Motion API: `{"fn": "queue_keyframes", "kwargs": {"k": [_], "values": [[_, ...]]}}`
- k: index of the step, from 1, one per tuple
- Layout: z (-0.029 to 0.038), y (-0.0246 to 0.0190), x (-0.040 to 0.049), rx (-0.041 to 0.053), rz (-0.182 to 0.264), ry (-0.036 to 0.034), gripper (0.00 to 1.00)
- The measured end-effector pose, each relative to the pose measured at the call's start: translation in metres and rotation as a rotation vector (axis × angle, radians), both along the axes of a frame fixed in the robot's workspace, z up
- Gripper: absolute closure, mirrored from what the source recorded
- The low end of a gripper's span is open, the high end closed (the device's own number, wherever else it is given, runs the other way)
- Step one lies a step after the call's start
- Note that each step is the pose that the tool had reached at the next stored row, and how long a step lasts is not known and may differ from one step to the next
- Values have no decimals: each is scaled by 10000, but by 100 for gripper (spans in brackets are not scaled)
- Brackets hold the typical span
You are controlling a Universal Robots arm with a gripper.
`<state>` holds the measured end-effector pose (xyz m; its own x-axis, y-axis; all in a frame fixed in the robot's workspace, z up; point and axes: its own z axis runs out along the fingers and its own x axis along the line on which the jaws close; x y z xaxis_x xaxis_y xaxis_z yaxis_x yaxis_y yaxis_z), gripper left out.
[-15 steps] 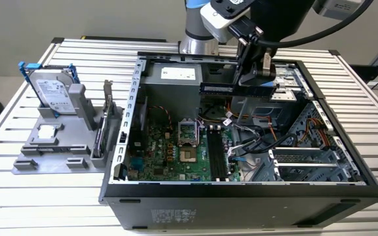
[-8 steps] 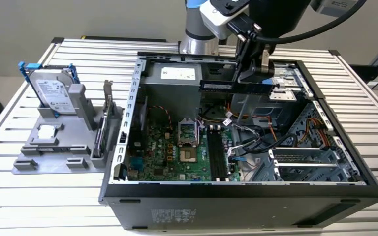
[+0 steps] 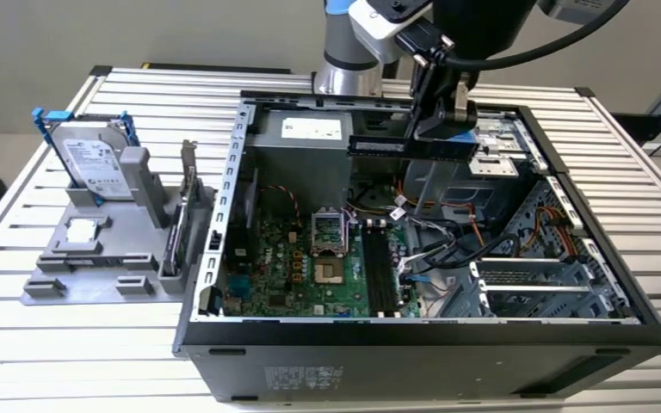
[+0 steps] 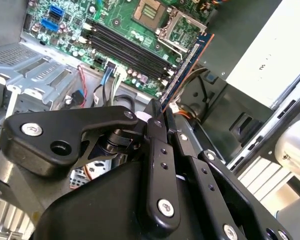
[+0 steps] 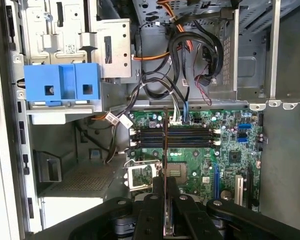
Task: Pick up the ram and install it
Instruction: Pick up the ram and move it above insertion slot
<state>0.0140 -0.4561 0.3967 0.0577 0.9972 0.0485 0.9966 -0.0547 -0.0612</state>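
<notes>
The case [image 3: 423,348] sits on the table [image 3: 643,215]. The board [image 3: 296,267] lies inside it. The ram [image 3: 377,146] hangs over the board, held in the gripper [image 3: 443,138]. The drive [image 3: 92,163] stands in a rack [image 3: 89,271] on the exterior view's left, beside the case.

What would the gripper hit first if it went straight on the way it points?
The gripper's held ram would probably reach the memory slots on the motherboard first; depth is unclear.
</notes>
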Motion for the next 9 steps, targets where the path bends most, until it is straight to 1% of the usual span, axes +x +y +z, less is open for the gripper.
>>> {"fn": "queue_keyframes", "kwargs": {"k": [9], "values": [[0,71,0,5,45,0,100]]}}
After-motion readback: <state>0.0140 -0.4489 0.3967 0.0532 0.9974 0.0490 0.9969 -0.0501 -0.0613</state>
